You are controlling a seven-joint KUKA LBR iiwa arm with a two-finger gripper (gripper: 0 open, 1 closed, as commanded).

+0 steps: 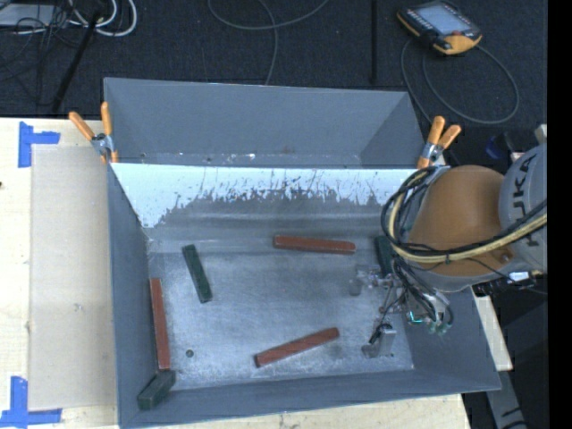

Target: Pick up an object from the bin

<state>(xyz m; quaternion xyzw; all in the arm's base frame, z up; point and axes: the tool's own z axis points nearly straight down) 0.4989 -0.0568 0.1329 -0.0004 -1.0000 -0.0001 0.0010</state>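
Gripper (373, 313) low at bin (268, 132) right end, fingers spread wide, empty. Step: pre-grasp. Next: shift over nearest red-brown bar (297, 347), align w/ it, close.

Handheld controller (440, 23): grey screen, orange-yellow casing, lying on dark carpet (295, 52), top right. Thin black cable (517, 88): loops beside it. Second thin cable (259, 25): loop, top centre. White cables (116, 7): bundle, top left corner.
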